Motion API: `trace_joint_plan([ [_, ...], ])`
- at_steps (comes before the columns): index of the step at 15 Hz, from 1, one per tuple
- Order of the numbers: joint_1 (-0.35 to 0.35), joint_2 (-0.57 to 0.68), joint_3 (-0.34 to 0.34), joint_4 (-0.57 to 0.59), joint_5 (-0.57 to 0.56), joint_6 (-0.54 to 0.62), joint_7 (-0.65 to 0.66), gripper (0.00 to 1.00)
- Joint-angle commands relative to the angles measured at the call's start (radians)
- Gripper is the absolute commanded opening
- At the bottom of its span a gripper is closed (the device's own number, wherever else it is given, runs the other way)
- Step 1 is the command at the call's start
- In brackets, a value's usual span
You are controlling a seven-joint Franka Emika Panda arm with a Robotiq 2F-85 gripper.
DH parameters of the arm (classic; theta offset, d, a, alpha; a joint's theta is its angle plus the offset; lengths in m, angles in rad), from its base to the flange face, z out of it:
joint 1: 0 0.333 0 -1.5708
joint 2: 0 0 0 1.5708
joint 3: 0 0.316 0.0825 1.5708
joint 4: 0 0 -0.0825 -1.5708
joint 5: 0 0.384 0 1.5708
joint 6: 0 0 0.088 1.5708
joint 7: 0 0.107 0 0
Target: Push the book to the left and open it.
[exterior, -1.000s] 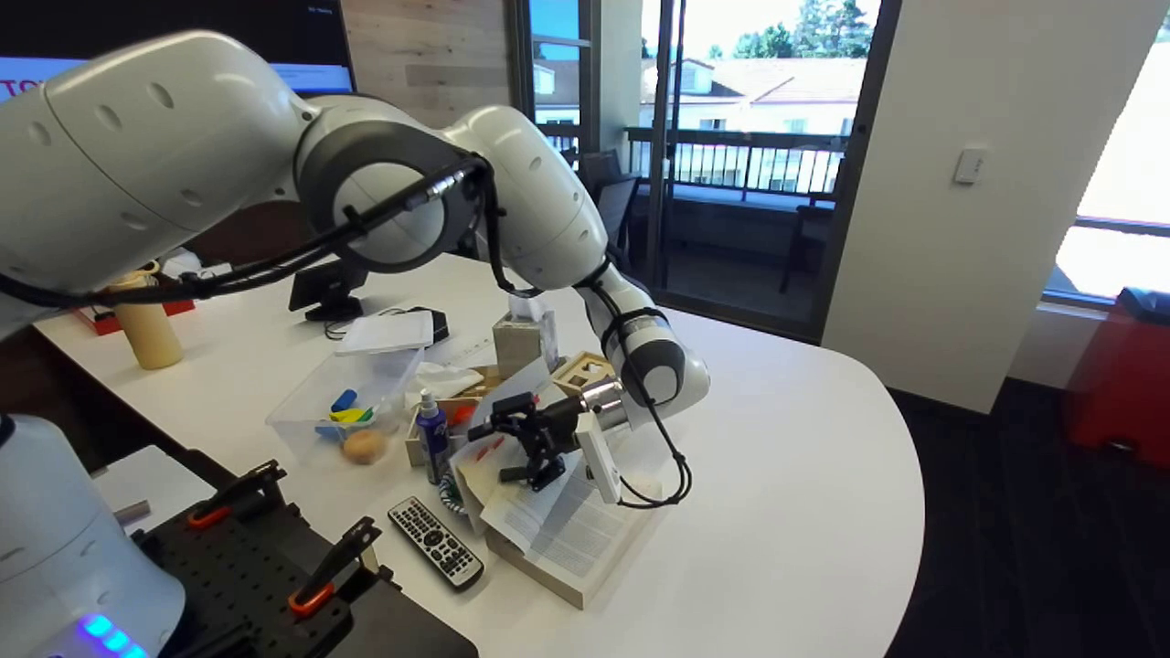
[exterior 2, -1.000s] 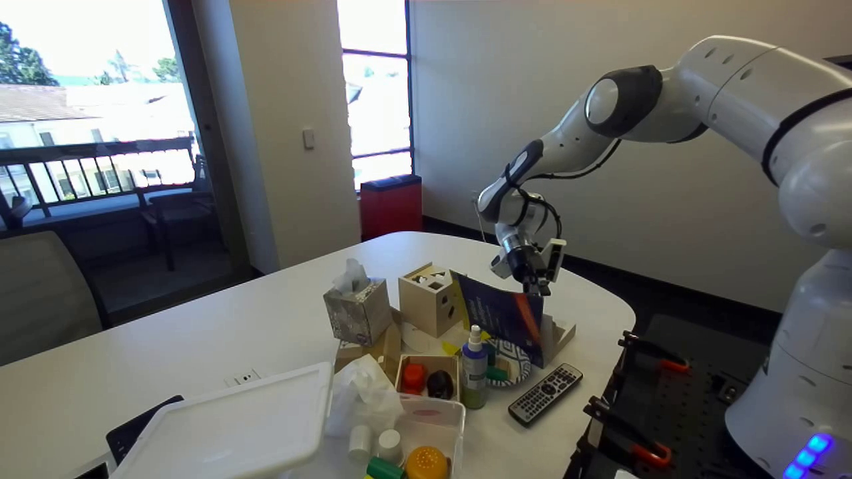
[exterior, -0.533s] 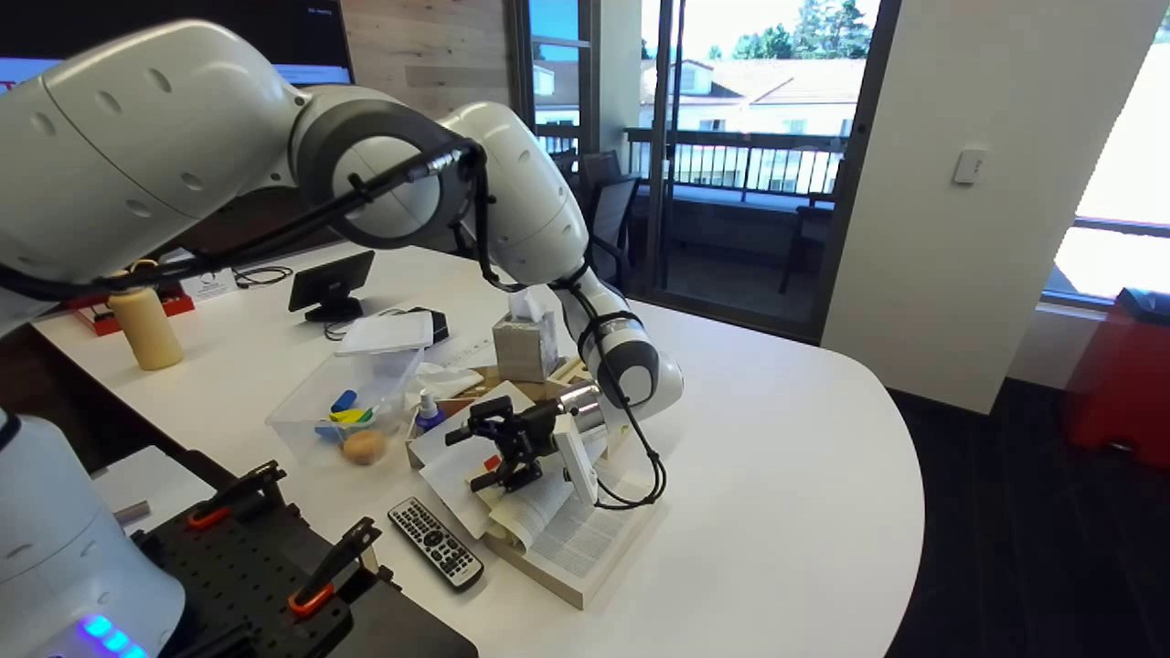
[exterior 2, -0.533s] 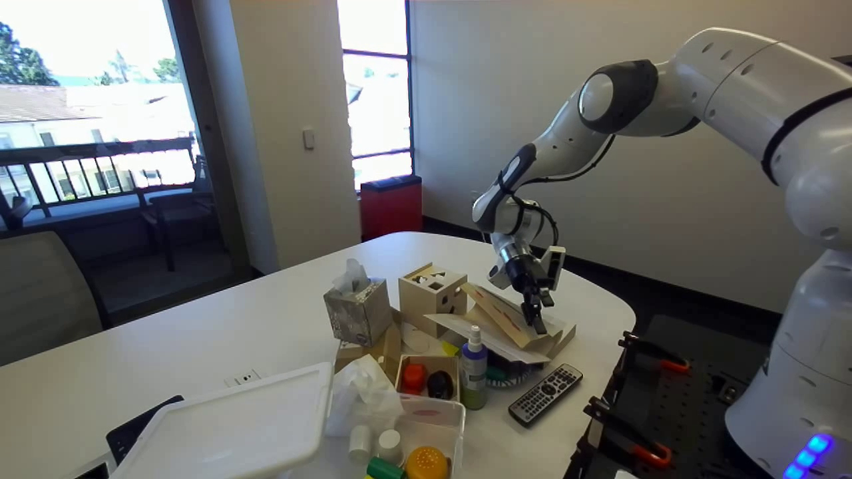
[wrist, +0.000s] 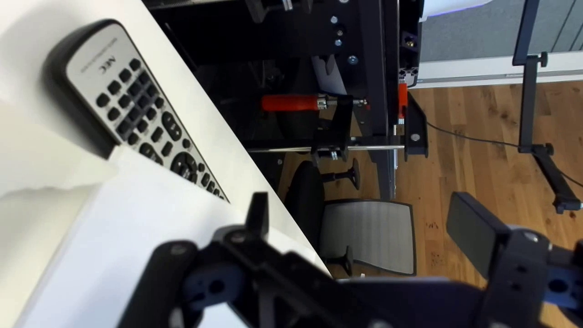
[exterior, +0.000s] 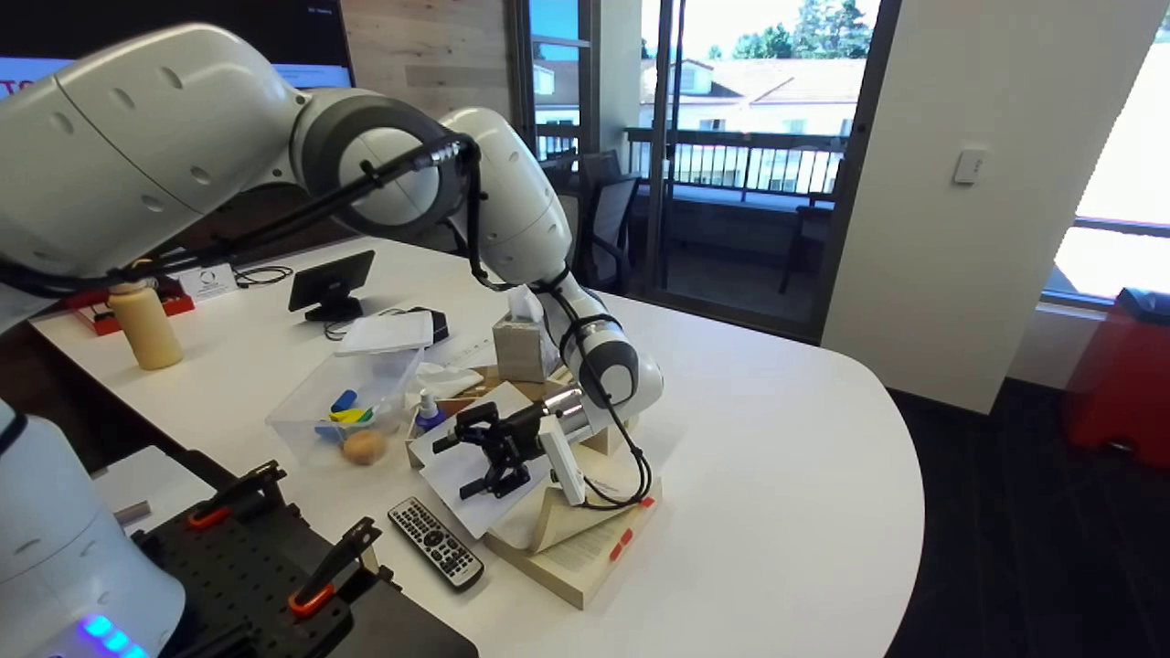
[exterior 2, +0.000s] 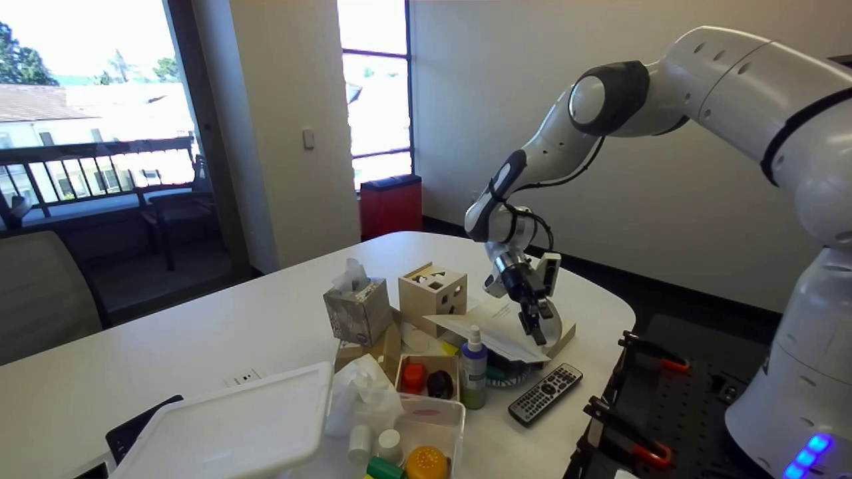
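Note:
The thick book (exterior: 590, 562) lies open on the white table. Its cover is folded over beside the page block with the white inside up; its blue outside faces down. A curled leaf stands up from the pages, and red marks show at the page edge. In an exterior view the book (exterior 2: 489, 326) has its white flap behind the spray bottle. My gripper (exterior: 457, 468) is above the opened cover, fingers apart with nothing between them; it also shows in an exterior view (exterior 2: 540, 326). In the wrist view the gripper (wrist: 360, 209) is open and white paper (wrist: 150, 218) lies at lower left.
The black remote (exterior: 435, 542) lies beside the book near the robot's base. A spray bottle (exterior 2: 474, 369), a wooden cube toy (exterior 2: 431, 299), a tissue box (exterior 2: 359, 313) and a clear bin (exterior 2: 432, 409) stand around the opened cover.
The cover was raised a second ago and is now laid over. The pages leaning over with it half a second ago have fallen back. My gripper has moved left in an exterior view.

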State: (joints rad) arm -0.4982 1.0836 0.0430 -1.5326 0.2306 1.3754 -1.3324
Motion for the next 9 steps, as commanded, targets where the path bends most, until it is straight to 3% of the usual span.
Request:
trace_joint_plan([
  [1, 0.028, -0.026, -0.018, -0.045, 0.038, 0.052, 0.001, 1.0],
  [5, 0.038, -0.057, -0.02, -0.089, 0.084, 0.122, 0.021, 1.0],
  [9, 0.067, -0.103, -0.019, -0.181, 0.149, 0.314, 0.088, 1.0],
])
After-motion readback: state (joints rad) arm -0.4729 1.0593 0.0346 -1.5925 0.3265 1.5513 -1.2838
